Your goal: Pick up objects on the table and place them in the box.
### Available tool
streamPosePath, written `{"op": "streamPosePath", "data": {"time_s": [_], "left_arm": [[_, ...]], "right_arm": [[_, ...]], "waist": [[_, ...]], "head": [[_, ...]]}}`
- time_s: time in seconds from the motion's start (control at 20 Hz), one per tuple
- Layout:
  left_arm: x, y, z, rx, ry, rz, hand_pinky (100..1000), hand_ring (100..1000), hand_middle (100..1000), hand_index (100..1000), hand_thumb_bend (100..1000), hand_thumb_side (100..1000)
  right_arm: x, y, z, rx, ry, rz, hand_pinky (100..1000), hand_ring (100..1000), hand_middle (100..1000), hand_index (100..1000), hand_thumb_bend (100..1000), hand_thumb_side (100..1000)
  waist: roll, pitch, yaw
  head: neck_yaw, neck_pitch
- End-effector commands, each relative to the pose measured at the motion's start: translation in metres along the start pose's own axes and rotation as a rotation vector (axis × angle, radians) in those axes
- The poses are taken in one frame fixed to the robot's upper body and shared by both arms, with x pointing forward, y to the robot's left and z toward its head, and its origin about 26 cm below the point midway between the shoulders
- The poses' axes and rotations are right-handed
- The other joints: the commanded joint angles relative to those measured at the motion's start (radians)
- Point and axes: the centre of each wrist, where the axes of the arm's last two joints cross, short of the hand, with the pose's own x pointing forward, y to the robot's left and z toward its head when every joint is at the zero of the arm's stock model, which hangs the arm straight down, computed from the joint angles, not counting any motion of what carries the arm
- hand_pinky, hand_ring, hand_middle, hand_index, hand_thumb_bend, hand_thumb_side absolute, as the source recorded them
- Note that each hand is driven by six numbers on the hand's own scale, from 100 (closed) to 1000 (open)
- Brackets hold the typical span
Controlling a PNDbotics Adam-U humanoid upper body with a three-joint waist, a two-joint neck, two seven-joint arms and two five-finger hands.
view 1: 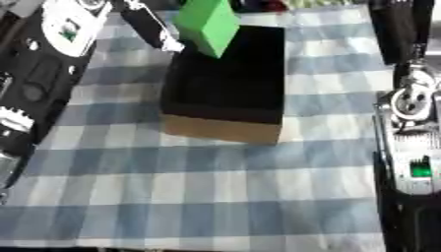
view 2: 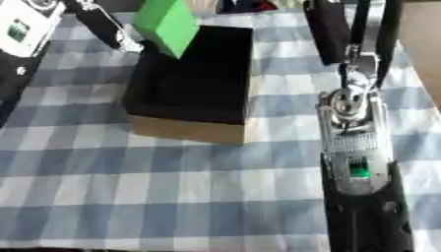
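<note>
The green block hangs tilted over the far left corner of the box, pinched by the dark fingers of my left hand. The box, black inside with tan walls, sits on the checked tabletop. Right of the box my right hand reaches forward; its fingers are spread.

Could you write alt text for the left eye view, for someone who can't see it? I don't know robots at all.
A robot's left hand holds a green block tilted over the far edge of an open box with a black inside and tan cardboard walls. The box stands on a blue and white checked tablecloth; the robot's right arm lies along the right edge.
</note>
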Motion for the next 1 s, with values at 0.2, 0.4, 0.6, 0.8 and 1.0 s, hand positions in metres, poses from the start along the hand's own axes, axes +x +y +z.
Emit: {"op": "streamPosePath", "data": {"time_s": [0.2, 0.4, 0.6, 0.8, 1.0], "left_arm": [[-0.003, -0.001, -0.003, -0.063, -0.029, -0.024, 867, 669, 574, 718, 238, 100], [-0.003, -0.003, -0.003, -0.119, -0.074, -0.094, 824, 813, 748, 875, 409, 100], [-0.001, 0.001, 0.001, -0.125, -0.105, -0.178, 779, 864, 820, 934, 560, 318], [-0.004, 0.003, 0.008, -0.108, -0.084, -0.227, 761, 884, 853, 958, 614, 353], [-0.005, 0.004, 0.012, -0.048, -0.081, -0.226, 755, 869, 830, 944, 543, 328]], "right_arm": [[0.011, -0.003, -0.003, -0.013, -0.036, -0.028, 847, 922, 742, 963, 100, 710], [0.011, -0.004, -0.003, -0.016, -0.035, -0.027, 847, 922, 742, 964, 100, 716], [0.010, -0.004, -0.004, -0.018, -0.032, -0.028, 848, 922, 741, 964, 100, 719], [0.010, -0.004, -0.003, -0.019, -0.029, -0.029, 848, 922, 741, 964, 100, 721], [0.009, -0.005, -0.003, -0.022, -0.026, -0.028, 849, 922, 742, 964, 100, 719]], "waist": [[0.001, -0.015, -0.002], [0.002, -0.012, -0.003], [0.002, -0.010, -0.001], [0.001, -0.011, 0.003], [0.001, -0.014, 0.005]], "head": [[-0.004, -0.011], [-0.007, -0.007], [-0.009, -0.003], [-0.012, -0.001], [-0.014, 0.002]]}}
